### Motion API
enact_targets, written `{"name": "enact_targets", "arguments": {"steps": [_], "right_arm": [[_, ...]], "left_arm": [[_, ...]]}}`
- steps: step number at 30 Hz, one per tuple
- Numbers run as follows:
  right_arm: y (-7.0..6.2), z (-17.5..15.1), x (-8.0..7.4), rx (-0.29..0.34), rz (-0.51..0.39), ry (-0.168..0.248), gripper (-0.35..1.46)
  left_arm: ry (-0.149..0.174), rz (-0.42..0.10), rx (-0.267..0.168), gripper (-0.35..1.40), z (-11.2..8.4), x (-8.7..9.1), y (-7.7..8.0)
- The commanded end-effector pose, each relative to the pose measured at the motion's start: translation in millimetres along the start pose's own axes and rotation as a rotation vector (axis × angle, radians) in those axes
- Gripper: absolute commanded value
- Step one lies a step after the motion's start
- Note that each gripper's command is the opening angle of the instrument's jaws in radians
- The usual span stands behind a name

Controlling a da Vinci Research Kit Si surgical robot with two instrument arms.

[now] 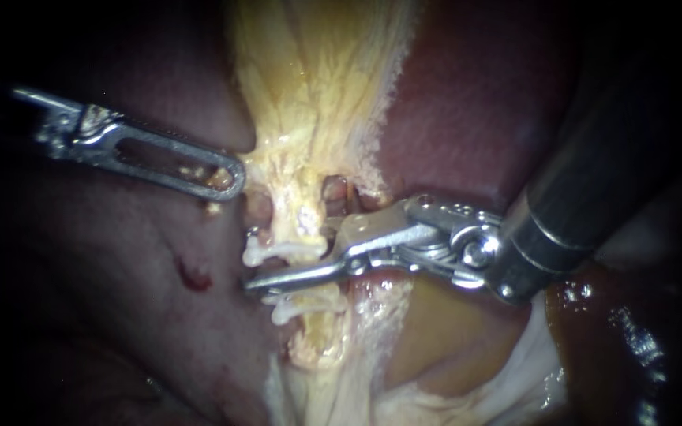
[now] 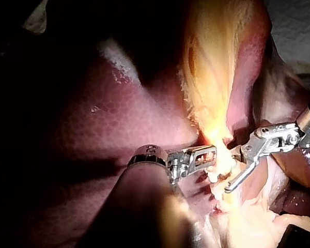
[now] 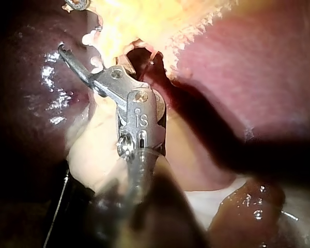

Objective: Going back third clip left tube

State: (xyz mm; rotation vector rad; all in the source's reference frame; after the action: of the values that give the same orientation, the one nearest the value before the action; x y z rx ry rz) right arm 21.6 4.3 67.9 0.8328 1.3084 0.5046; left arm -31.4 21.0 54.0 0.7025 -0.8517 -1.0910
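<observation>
Three white clips point(image 1: 282, 252) cross the left tube point(image 1: 301, 221). The right instrument point(image 1: 297, 268) has its hand open between them; the left instrument point(image 1: 226, 175) grips yellow tissue point(image 1: 309, 95).

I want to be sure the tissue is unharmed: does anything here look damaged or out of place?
Yes, one thing: a small dark-red gash on the liver, beside the clipped tube. It looks like a raw nick in an otherwise smooth surface. The three white clips sit straight across the tube.
</observation>
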Motion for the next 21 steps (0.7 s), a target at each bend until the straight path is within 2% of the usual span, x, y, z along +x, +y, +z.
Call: {"name": "enact_targets", "arguments": {"steps": [1,5,11,21], "right_arm": [[0.2,-0.1,-0.1,-0.006,-0.013,0.0,0.48],[0.9,-0.5,-0.2,-0.041,-0.087,0.002,0.49],[1.5,-1.8,-0.8,-0.062,-0.135,0.0,0.5],[0.3,-5.1,-1.6,-0.051,-0.208,-0.009,0.5]], "left_arm": [[0.0,0.0,0.0,-0.35,0.0,0.0,0.0],[0.0,0.0,0.0,-0.35,0.1,0.1,0.0],[-0.001,0.001,-0.001,-0.35,0.1,0.2,0.0],[-0.001,0.002,-0.001,-0.35,0.2,0.3,0.1]]}}
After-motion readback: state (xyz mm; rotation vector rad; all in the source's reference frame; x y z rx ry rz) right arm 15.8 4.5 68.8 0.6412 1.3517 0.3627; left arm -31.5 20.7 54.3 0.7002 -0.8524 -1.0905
